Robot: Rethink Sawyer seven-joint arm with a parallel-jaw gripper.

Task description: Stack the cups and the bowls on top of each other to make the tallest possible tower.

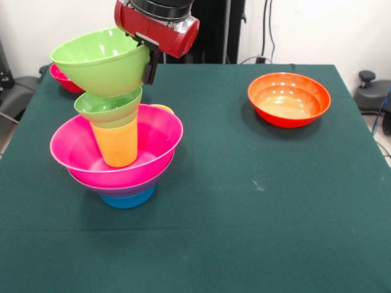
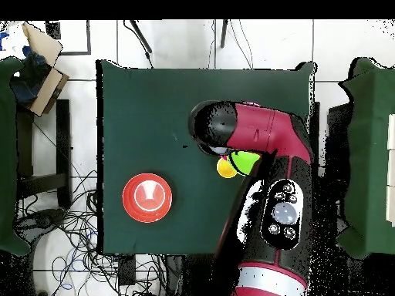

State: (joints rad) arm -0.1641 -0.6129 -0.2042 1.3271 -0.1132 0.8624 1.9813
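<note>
Above the tower, claw gripping big lime bowl rim

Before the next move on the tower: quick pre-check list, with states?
1. Big lime green bowl gripped by the gripper: ok, held at its rim.
2. Bowl level: not ok, tilted.
3. Bowl centred over the small green bowl: cannot tell.
4. Orange-yellow cup upright in the pink bowl: ok.
5. Orange bowl away from the tower: ok.
6. Overhead check of the tower: not ok, the arm covers it.
</note>
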